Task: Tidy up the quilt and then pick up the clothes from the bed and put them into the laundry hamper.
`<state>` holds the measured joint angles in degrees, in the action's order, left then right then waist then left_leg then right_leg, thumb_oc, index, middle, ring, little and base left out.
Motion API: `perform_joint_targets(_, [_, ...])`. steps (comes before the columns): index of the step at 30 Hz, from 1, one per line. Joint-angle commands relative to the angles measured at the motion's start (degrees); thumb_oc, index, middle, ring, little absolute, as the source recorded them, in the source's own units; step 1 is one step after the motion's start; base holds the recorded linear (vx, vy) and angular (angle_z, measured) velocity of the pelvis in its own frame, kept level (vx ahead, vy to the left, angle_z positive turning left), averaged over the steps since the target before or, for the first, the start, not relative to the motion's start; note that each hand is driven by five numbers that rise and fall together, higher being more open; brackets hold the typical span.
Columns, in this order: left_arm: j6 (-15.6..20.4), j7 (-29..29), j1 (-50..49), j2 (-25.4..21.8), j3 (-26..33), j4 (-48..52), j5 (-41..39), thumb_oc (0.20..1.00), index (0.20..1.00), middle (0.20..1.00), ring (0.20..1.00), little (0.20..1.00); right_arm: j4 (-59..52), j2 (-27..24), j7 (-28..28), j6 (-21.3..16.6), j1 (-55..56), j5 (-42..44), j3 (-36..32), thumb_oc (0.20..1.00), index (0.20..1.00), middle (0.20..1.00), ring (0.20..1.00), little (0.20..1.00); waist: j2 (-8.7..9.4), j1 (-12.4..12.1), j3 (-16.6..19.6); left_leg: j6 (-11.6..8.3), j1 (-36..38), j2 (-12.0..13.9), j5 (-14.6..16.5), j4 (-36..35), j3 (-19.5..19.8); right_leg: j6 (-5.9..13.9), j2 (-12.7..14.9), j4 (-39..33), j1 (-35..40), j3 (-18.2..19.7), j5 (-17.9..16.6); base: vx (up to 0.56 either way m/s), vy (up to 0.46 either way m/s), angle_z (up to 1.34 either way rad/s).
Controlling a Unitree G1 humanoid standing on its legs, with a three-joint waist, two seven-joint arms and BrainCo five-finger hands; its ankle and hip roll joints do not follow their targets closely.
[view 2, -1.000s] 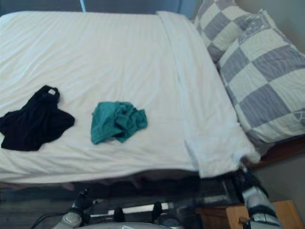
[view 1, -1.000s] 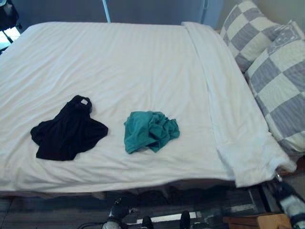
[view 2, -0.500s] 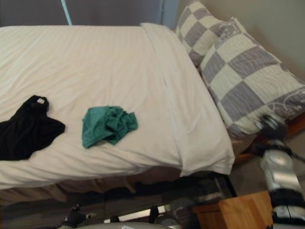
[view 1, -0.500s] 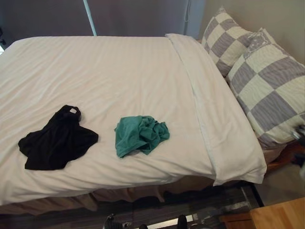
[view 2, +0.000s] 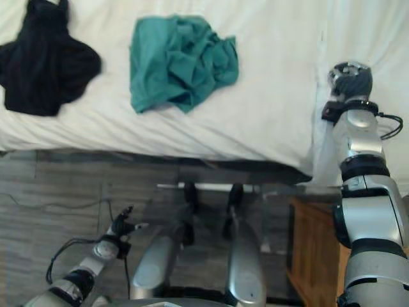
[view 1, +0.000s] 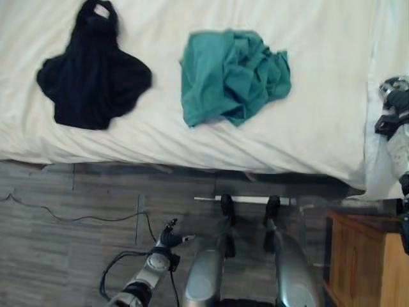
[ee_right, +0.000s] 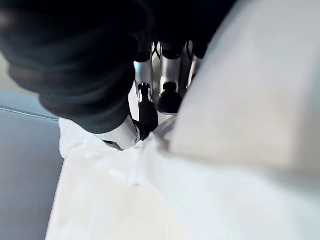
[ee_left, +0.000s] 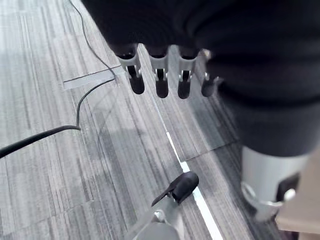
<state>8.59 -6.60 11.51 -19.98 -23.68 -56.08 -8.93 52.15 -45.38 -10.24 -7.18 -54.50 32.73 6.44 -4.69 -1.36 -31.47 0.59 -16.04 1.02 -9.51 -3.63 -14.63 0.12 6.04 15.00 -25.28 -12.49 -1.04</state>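
A white quilt covers the bed, with a folded band along its right side. A black garment lies on it at the left, and a crumpled teal garment sits near the middle. My right hand rests on the quilt at the folded band, close to the bed's near edge. Its fingers and thumb close on a fold of white cloth. My left hand hangs low over the floor in front of the bed, its fingers straight and holding nothing.
A wooden bedside cabinet stands at the lower right, next to the bed's corner. Grey plank floor runs along the bed's near edge, with a thin white strip on it.
The camera has tilted sharply down, so the pillows have left the picture and the floor shows. My right hand has come up from beside the bed onto the quilt's folded band.
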Motion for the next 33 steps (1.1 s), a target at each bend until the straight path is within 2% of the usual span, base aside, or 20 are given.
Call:
perform_joint_targets(1, [2.2, -1.7, 1.1, 0.3, 2.1, -1.7, -4.6, 1.0, 1.0, 1.0, 1.0, 1.0, 2.4, -1.0, -2.3, 3.0, 6.1, 2.9, 0.4, 0.2, 0.2, 0.2, 0.2, 0.2, 1.38, 1.4, 1.7, -4.75, -0.4, 1.0, 10.9, 11.0, 0.0, 2.86, 0.0, -3.3, 6.4, -0.8, 5.5, -0.03, 0.033, -0.02])
perform_joint_targets(3, [1.6, -0.9, 1.3, 0.8, 3.6, -2.7, -5.9, 1.0, 1.0, 1.0, 1.0, 1.0, 3.1, 1.2, -1.4, 1.3, 11.8, 3.5, -1.6, 0.2, 0.2, 0.2, 0.2, 0.2, 1.68, 2.0, 1.7, -4.41, -0.7, 1.0, 11.7, 12.2, 0.1, 2.62, 0.0, -2.6, 6.2, -0.5, 6.0, -0.01, 0.035, 0.1])
perform_joint_targets(4, [1.3, -0.3, 1.5, 1.2, 4.6, -3.6, -5.5, 1.0, 1.0, 1.0, 1.0, 1.0, 3.3, 3.7, 0.0, -0.7, 17.3, 4.4, -3.4, 0.2, 0.2, 0.2, 0.2, 0.2, 1.99, 2.7, 1.7, -4.05, 0.0, 1.0, 12.2, 12.3, 0.0, 2.48, -0.1, -2.7, 6.8, -0.1, 6.0, 0.02, 0.04, 0.05])
perform_joint_targets(7, [1.6, 0.6, 1.2, 1.6, 6.4, -4.2, -5.4, 1.0, 1.0, 1.0, 1.0, 1.0, 1.4, 10.6, 3.0, -2.7, 29.3, 0.9, -4.0, 0.2, 0.2, 0.2, 0.2, 0.2, 2.77, 4.6, 1.7, -3.57, 4.3, 1.4, 12.0, 9.6, -0.7, 2.64, -0.8, -6.1, 10.7, 1.4, 4.7, 0.01, 0.055, -0.05])
perform_joint_targets(9, [1.9, 0.5, 0.4, 2.2, 7.5, -4.0, -5.5, 1.0, 1.0, 1.0, 1.0, 1.0, 0.4, 14.5, 4.0, -3.4, 36.7, -1.5, -2.8, 0.2, 0.2, 0.2, 0.2, 0.2, 3.52, 5.5, 3.0, -3.58, 7.6, 2.1, 11.3, 6.5, -1.5, 3.14, -1.0, -9.3, 13.6, 1.8, 3.4, 0.03, 0.035, -0.07])
perform_joint_targets(11, [2.0, 0.2, 0.1, 2.4, 7.9, -4.0, -5.2, 1.0, 1.0, 1.0, 1.0, 1.0, 0.4, 15.9, 3.5, -3.6, 39.2, -3.3, -2.2, 0.2, 0.2, 0.2, 0.2, 0.2, 3.84, 5.9, 3.9, -3.66, 8.6, 2.4, 11.0, 5.5, -1.8, 3.38, -1.0, -10.3, 14.4, 1.9, 2.9, 0.03, 0.017, -0.06])
perform_joint_targets(12, [2.1, -0.3, -0.4, 2.7, 8.2, -3.8, -4.6, 1.0, 1.0, 1.0, 1.0, 1.0, 0.6, 17.4, 3.7, -1.9, 41.7, -5.6, -1.3, 0.2, 0.2, 0.2, 0.2, 0.2, 4.23, 6.2, 5.1, -3.77, 9.8, 2.7, 10.7, 4.4, -2.0, 3.68, -1.0, -11.8, 15.5, 2.0, 2.1, 0.03, 0.011, -0.04])
perform_joint_targets(13, [2.3, -0.9, -0.8, 2.9, 8.3, -3.6, -3.9, 1.0, 1.0, 1.0, 1.0, 1.0, 1.2, 18.7, 3.2, -1.6, 43.3, -9.0, -0.2, 0.539, 0.539, 0.539, 0.539, 0.539, 4.52, 6.3, 6.0, -3.85, 10.8, 2.9, 10.5, 3.6, -2.1, 3.89, -1.0, -12.9, 16.4, 1.9, 1.5, 0.07, -0.002, -0.03])
perform_joint_targets(14, [0.6, -2.0, -1.6, 3.5, 8.6, -3.8, -3.2, 1.0, 1.0, 1.0, 1.0, 1.0, 3.5, 20.8, 2.7, -0.4, 45.8, -16.2, 2.4, 1.0, 1.0, 1.0, 1.0, 1.0, 5.12, 6.3, 7.9, -4.07, 12.7, 3.3, 10.1, 2.2, -2.0, 4.4, -0.9, -15.4, 18.4, 2.0, 0.1, 0.1, -0.019, -0.05])
perform_joint_targets(17, [-0.6, -2.7, -3.1, 4.6, 8.9, -6.8, -0.7, 1.0, 1.0, 1.0, 1.0, 1.0, 9.6, 23.7, 4.1, 1.5, 47.7, -19.5, 6.3, 1.0, 1.0, 1.0, 1.0, 1.0, 6.05, 5.6, 12.2, -4.39, 15.8, 3.3, 9.7, 0.5, -2.2, 5.36, -0.7, -19.5, 21.7, 1.7, -2.6, 0.13, -0.032, 0.03])
perform_joint_targets(19, [0.0, -2.9, -4.1, 5.0, 9.3, -8.7, 0.0, 1.0, 1.0, 1.0, 1.0, 1.0, 12.4, 24.8, 6.1, 3.1, 48.0, -19.4, 6.7, 1.0, 1.0, 1.0, 1.0, 1.0, 6.26, 5.4, 14.2, -3.97, 17.3, 2.5, 10.9, 1.1, -3.5, 5.35, -0.6, -20.0, 23.1, 1.1, -2.4, 0.13, 0.036, 0.02])
perform_joint_targets(21, [-0.1, -2.8, -5.4, 5.1, 9.6, -10.3, 1.2, 1.0, 1.0, 1.0, 1.0, 1.0, 14.9, 25.8, 9.0, 5.3, 48.5, -24.7, 7.2, 1.0, 1.0, 1.0, 1.0, 1.0, 6.75, 4.8, 16.3, -3.72, 17.9, 1.6, 13.4, 5.3, -3.6, 5.4, -0.1, -20.0, 25.2, 1.5, -2.3, 0.11, 0.163, 0.05])
perform_joint_targets(22, [-0.7, -2.0, -5.8, 5.1, 9.9, -10.9, 3.4, 1.0, 1.0, 1.0, 1.0, 1.0, 15.6, 26.3, 9.8, 5.1, 48.3, -29.6, 8.6, 1.0, 1.0, 1.0, 1.0, 1.0, 7.12, 4.5, 17.2, -4.22, 17.7, 2.7, 13.6, 6.9, -3.1, 5.49, 0.4, -20.0, 25.6, 2.0, -2.3, 0.05, 0.36, 0.09])
perform_joint_targets(23, [-0.8, -1.1, -6.4, 5.2, 9.6, -11.6, 5.3, 1.0, 1.0, 1.0, 1.0, 1.0, 16.1, 27.0, 10.5, 4.7, 48.0, -31.9, 11.1, 1.0, 1.0, 1.0, 1.0, 1.0, 7.19, 4.3, 18.3, -5.16, 19.5, 5.6, 12.7, 5.8, -2.4, 5.93, 1.2, -20.0, 26.0, 2.5, -2.2, 0.03, 0.475, -0.06])
perform_joint_targets(26, [-2.1, 0.1, -7.7, 5.5, 9.6, -12.8, 6.4, 1.0, 1.0, 1.0, 1.0, 1.0, 15.8, 28.2, 12.6, 5.5, 46.8, -28.4, 13.7, 1.0, 1.0, 1.0, 1.0, 1.0, 6.94, 3.5, 20.9, -8.28, 22.7, 13.2, 6.7, -1.4, 0.7, 7.54, 3.4, -20.0, 26.2, 4.5, -2.4, 0.01, 0.632, -0.1])
perform_joint_targets(28, [-2.6, 0.2, -7.6, 5.7, 9.4, -13.2, 6.8, 1.0, 1.0, 1.0, 1.0, 1.0, 15.6, 28.5, 13.0, 7.3, 46.1, -26.6, 13.9, 1.0, 1.0, 1.0, 1.0, 1.0, 6.96, 3.4, 21.6, -9.18, 22.6, 15.9, 5.6, -1.4, 0.7, 8.03, 4.4, -20.0, 26.7, 4.8, -2.4, 0.0, 0.708, -0.05])
perform_joint_targets(29, [-3.3, 0.0, -6.4, 6.3, 9.1, -14.1, 8.0, 1.0, 1.0, 1.0, 1.0, 1.0, 15.4, 29.2, 13.5, 10.1, 45.2, -28.6, 13.1, 1.0, 1.0, 1.0, 1.0, 1.0, 7.02, 4.4, 22.6, -9.06, 23.7, 16.3, 6.6, -1.4, -0.3, 9.23, 6.9, -20.0, 27.7, 5.0, -2.7, 0.09, 0.9, -0.13])
perform_joint_targets(31, [-5.0, -0.4, -5.1, 6.2, 8.4, -13.9, 10.2, 1.0, 1.0, 1.0, 1.0, 1.0, 15.8, 29.3, 13.7, 10.0, 45.2, -31.9, 12.9, 1.0, 1.0, 1.0, 1.0, 1.0, 7.33, 5.1, 22.6, -8.45, 24.5, 15.3, 7.3, -1.4, -1.3, 10.35, 8.4, -20.0, 28.2, 5.0, -3.9, 0.1, 0.647, -0.18])
perform_joint_targets(32, [-7.8, 0.5, -3.6, 5.9, 7.4, -13.7, 14.3, 1.0, 1.0, 1.0, 1.0, 1.0, 16.6, 29.9, 15.1, 9.1, 45.4, -33.7, 13.2, 1.0, 1.0, 1.0, 1.0, 1.0, 8.03, 5.0, 22.2, -7.96, 25.3, 14.0, 8.0, -1.4, -2.1, 11.59, 9.9, -20.0, 27.4, 4.3, -6.9, 0.05, 0.437, 0.07])
perform_joint_targets(33, [-8.4, 0.7, -2.9, 5.6, 6.6, -13.9, 18.2, 1.0, 1.0, 1.0, 1.0, 1.0, 17.6, 30.8, 17.1, 6.8, 45.5, -32.0, 13.9, 1.0, 1.0, 1.0, 1.0, 1.0, 8.74, 4.0, 21.5, -7.92, 26.5, 13.2, 8.5, -1.4, -3.5, 12.38, 11.6, -20.0, 26.5, 0.7, -10.6, 0.03, 0.403, 0.16])
